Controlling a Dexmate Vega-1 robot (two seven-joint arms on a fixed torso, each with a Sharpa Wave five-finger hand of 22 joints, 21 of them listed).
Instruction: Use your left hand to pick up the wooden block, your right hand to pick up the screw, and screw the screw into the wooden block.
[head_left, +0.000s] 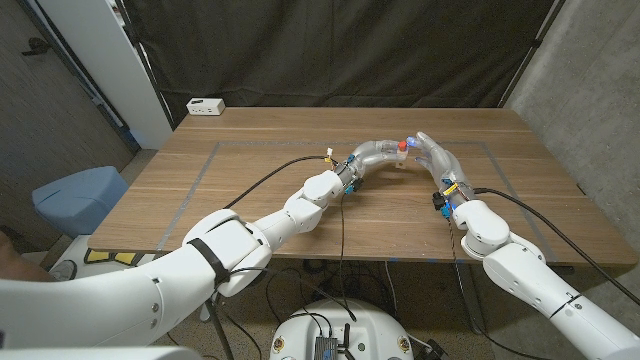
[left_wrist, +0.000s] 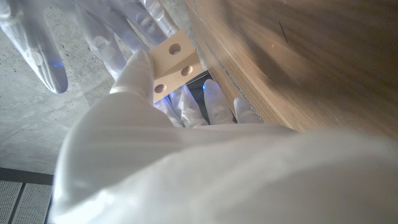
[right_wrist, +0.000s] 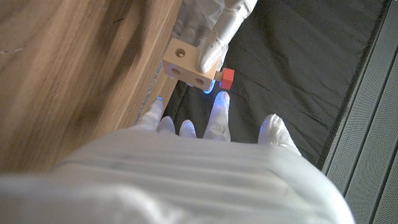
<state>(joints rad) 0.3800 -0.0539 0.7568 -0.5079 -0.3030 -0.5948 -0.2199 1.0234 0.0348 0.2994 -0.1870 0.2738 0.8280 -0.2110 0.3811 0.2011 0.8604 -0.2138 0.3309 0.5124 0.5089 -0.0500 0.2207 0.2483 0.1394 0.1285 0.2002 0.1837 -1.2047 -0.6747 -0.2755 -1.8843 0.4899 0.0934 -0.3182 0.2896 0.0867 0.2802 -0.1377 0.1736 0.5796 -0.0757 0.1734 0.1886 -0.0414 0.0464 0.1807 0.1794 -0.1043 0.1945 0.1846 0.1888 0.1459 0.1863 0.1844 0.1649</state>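
Block (right_wrist: 186, 65) pickup was complete: the left hand (head_left: 375, 155) gripped the wooden block just right of frame centre. The red-headed screw (right_wrist: 227, 76) sat against its face; the right hand (head_left: 432, 155) fingers' grip could not be told. Driving appeared unfinished.

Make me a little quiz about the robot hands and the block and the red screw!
1. True or false: the wooden block lies flat on the table.
2. Which hand holds the block: A) left hand, B) right hand, C) neither?
3. Fill in: the head of the screw is coloured ____.

Key: 1 false, it is held up off the table. 2 A. 3 red.
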